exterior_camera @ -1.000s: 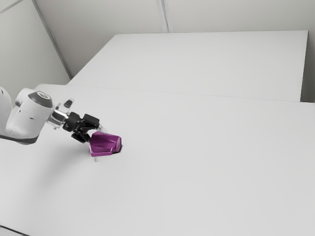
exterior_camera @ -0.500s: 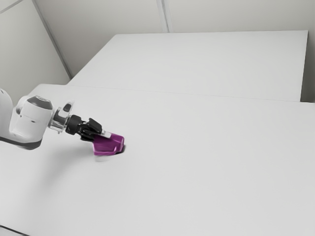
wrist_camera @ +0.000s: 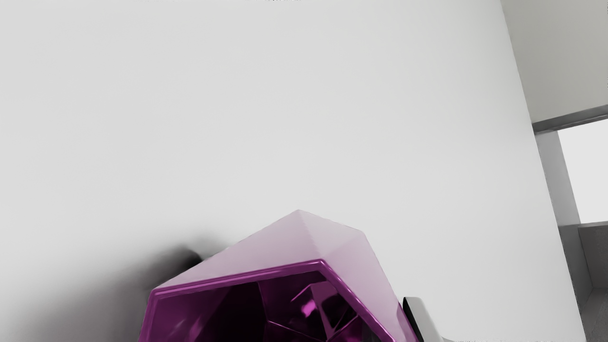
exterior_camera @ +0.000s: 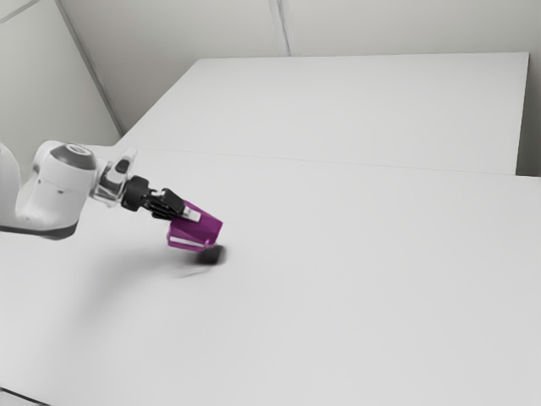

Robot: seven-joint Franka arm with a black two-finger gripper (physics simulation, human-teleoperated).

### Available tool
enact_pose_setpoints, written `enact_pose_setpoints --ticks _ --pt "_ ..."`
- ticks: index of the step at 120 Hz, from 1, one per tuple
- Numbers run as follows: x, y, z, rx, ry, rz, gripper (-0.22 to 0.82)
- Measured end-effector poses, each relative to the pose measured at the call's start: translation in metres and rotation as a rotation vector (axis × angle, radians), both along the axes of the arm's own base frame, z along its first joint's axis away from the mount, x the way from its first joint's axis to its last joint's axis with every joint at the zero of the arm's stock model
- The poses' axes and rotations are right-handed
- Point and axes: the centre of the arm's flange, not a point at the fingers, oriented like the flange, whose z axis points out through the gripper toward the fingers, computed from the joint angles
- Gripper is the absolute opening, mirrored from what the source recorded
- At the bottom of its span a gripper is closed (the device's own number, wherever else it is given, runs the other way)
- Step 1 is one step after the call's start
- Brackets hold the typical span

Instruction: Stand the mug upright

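The arm (exterior_camera: 63, 182) is being extended over the counter (exterior_camera: 363, 279) from the exterior view's left, and the pincer (exterior_camera: 193, 216) is being angled downward at its end. The mug (exterior_camera: 205, 227) is being pinched by the pincer and is being held at a tilt, with its open mouth being turned toward the hand and its base being pointed outward. In the wrist view, 1 pale fingertip (wrist_camera: 422, 320) is being pressed close alongside the mug's outer wall, just past its angular rim. Inside the mouth, faceted purple walls are being lit by small glints. Just under the mug, a dark shadow (exterior_camera: 210, 255) is being cast on the counter; whether the mug's lowest edge is being supported there cannot be told.

Farther out, white counter surface is being spread around the mug. The widest room is being offered toward the exterior view's right, and room is also being left between the mug and the counter's far edge (exterior_camera: 330, 162), from which the mug is being kept well apart. Beyond that line, a 2nd white surface (exterior_camera: 355, 110) is being shown, its right side being ended by a sharp edge. In the wrist view, the white surface is being bounded by a long straight edge, past which a dark ledge (wrist_camera: 570, 121) and a bright opening (wrist_camera: 589, 175) are being seen. Farthest off in the exterior view, a pale wall (exterior_camera: 406, 30) is being divided by a narrow upright strip (exterior_camera: 283, 30).
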Motion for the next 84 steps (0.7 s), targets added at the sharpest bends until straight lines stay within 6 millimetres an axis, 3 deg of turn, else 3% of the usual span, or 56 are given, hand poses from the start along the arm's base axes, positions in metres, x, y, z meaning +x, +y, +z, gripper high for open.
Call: enact_pose_setpoints --ticks 31,55,72,84 --pt "0.003 -0.059 0.058 0.293 -0.020 -0.220 -0.17" --pt "-0.002 -0.111 0.085 0.540 0.022 -0.347 -0.17" --pt "-0.015 -0.148 0.099 0.663 0.055 -0.377 -0.17" --pt "-0.031 -0.163 0.107 0.734 0.080 -0.362 -0.17"
